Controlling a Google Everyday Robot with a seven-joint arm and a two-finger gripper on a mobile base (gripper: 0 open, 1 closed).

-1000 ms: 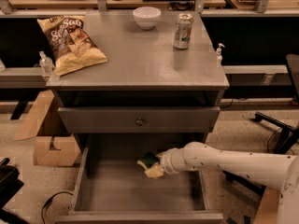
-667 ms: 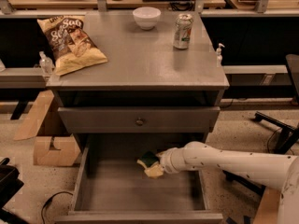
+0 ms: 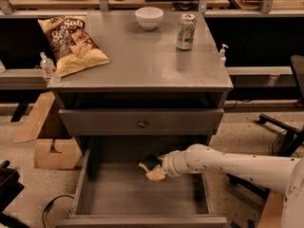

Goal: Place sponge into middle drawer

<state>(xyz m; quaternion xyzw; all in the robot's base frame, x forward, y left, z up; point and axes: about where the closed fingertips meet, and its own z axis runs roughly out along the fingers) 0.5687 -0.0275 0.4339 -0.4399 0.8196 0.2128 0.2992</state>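
The middle drawer (image 3: 118,194) is pulled open below the cabinet, showing its plain grey floor and side walls. My white arm reaches in from the right, and the gripper (image 3: 159,167) is inside the drawer near its back, opening to release the sponge (image 3: 152,167). The sponge shows a dark green layer on top and pale yellow foam below, and hangs a little above the drawer floor.
A closed grey drawer front with a round knob (image 3: 141,124) sits above. On the cabinet top are a chip bag (image 3: 73,44), a white bowl (image 3: 149,17) and a soda can (image 3: 185,31). Cardboard boxes (image 3: 50,146) stand at left, a chair base (image 3: 285,132) at right.
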